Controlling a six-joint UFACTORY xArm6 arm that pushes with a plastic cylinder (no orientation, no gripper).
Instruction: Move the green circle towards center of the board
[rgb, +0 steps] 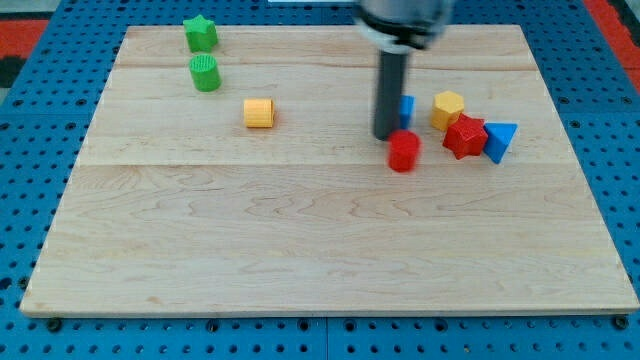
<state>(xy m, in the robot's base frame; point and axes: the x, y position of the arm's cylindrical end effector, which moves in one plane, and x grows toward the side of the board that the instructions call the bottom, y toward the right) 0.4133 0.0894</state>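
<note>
The green circle (206, 73) is a ridged green cylinder near the board's upper left. A green star (200, 33) lies just above it, toward the view's top. My tip (386, 136) is far to the right of both, near the board's middle right. It stands just above and left of a red cylinder (404, 152) and partly hides a blue block (407, 109) behind the rod.
An orange-yellow cube (259, 112) lies right of and below the green circle. A yellow hexagon (448, 108), a red star (465, 136) and a blue triangle (499, 140) cluster at the right. The wooden board (320, 250) sits on a blue pegboard.
</note>
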